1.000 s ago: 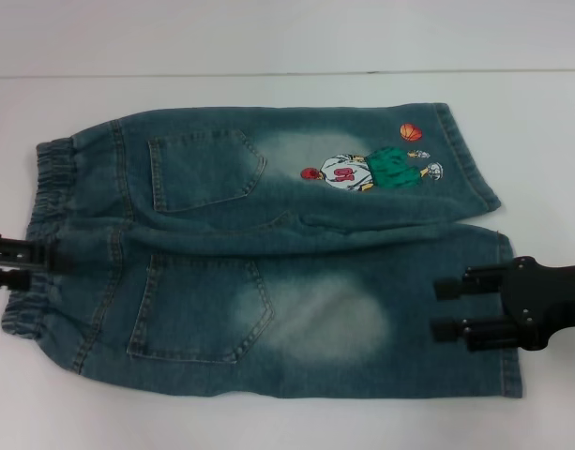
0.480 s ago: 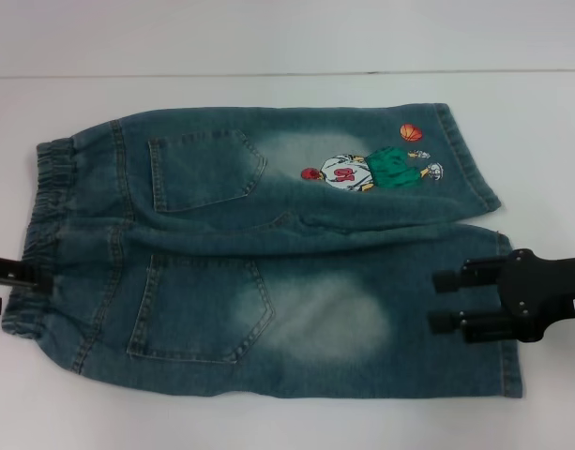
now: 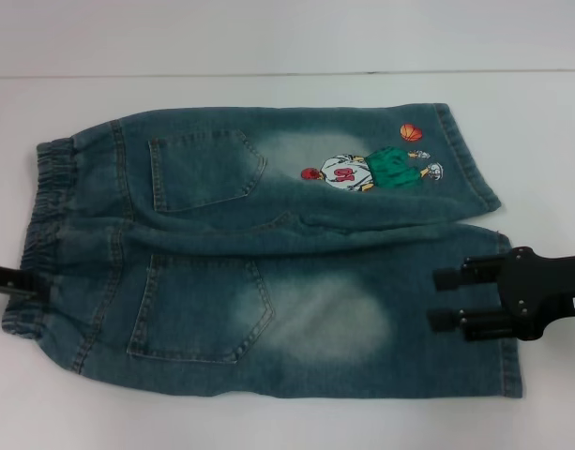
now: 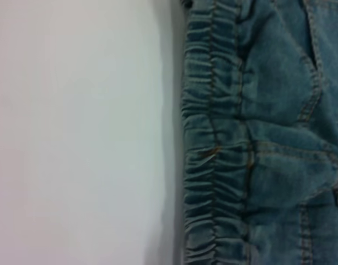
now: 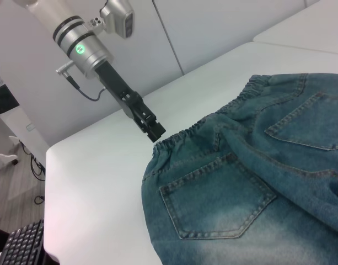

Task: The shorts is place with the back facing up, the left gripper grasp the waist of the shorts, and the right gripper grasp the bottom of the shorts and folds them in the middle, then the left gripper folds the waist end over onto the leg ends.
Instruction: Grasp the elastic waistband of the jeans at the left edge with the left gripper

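The denim shorts [image 3: 259, 253] lie flat with the back pockets up, the elastic waist [image 3: 43, 234] on the left and the leg ends [image 3: 498, 281] on the right. The far leg carries a cartoon print [image 3: 371, 169]. My left gripper [image 3: 20, 292] is at the near part of the waist, fingers apart, holding nothing. My right gripper [image 3: 439, 300] hovers open over the near leg just inside its hem. The left wrist view shows the gathered waist [image 4: 213, 154] beside bare table. In the right wrist view the left gripper [image 5: 153, 130] reaches the waist edge of the shorts [image 5: 257, 182].
The white table [image 3: 268, 422] extends around the shorts, with its back edge [image 3: 287, 73] against a pale wall. In the right wrist view the table's corner [image 5: 53, 149] drops to a floor with black cables [image 5: 22, 245].
My left gripper has slid along the waist toward the near side and drawn back toward the left edge. My right gripper has shifted slightly farther away. The shorts have not moved.
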### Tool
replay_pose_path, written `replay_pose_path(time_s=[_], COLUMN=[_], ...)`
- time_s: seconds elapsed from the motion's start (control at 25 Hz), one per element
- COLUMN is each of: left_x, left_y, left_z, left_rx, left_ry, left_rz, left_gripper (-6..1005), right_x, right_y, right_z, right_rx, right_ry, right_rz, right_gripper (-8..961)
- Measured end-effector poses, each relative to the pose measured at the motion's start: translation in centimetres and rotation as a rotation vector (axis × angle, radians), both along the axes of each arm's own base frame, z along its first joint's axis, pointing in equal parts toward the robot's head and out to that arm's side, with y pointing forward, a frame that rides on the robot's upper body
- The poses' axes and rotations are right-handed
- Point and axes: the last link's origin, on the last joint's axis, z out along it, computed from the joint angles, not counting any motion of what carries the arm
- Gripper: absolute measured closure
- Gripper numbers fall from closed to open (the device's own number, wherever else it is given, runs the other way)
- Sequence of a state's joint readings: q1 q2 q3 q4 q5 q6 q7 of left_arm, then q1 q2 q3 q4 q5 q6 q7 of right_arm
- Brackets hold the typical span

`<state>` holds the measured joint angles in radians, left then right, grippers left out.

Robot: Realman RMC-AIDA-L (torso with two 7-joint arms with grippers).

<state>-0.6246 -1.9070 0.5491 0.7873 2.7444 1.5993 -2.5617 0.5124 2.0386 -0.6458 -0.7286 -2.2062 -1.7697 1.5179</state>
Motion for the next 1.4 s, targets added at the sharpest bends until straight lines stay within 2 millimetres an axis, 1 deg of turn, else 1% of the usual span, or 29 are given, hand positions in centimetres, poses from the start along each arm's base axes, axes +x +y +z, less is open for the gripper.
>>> replay_pose_path(time_s=[0.12,0.56,1.08,1.4], left_x=[-0.1,-0.3,1.2,1.4], left_y=[0.0,0.0,0.7,1.1], left_z=[-0.4,-0.7,-1.2,-1.3], left_rx=[-0.008,-0.012,-0.042,-0.031], left_ry=[0.003,0.013,-0.023,-0.016], left_rz=[0.006,0.011,-0.025,-0.039], left_gripper=[81,86,93,97], right_x=[0.1,0.0,0.0,0.1], right_y=[0.1,0.1,0.1,0.2], right_z=[0.0,-0.1,-0.1,-0.1], right_rx=[0.005,0.006,0.009,0.016], right_ry=[-0.003,-0.003,-0.003,-0.004], right_rz=[-0.002,0.000,0.003,0.002], right_gripper=[257,257,256,256])
